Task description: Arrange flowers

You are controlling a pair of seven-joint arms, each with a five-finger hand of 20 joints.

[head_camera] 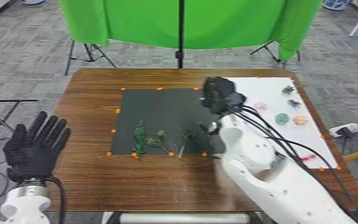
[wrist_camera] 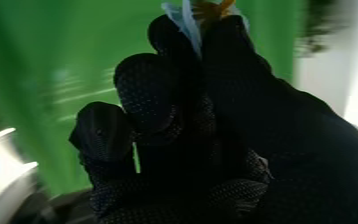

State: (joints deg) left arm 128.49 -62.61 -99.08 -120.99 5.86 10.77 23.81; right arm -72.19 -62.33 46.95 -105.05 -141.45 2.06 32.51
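Right robot hand (head_camera: 220, 94) pinches a pale-blue flower (wrist_camera: 190, 25); lower it gently onto the dark sheet (head_camera: 162, 107) at left, petals uncrushed, then release.

White arms, black fabric gloves, black cables

Mat (head_camera: 162, 106) w/ sprigs (head_camera: 140, 140), L of board (head_camera: 264, 88) w/ blooms (head_camera: 282, 119), on tbl (head_camera: 100, 187)

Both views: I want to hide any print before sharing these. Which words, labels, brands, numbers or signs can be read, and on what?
No text can be read in either view.
White right arm: small dark spots, too small to tell whether they are print.
Orange tabs around the dark mat: nothing readable.
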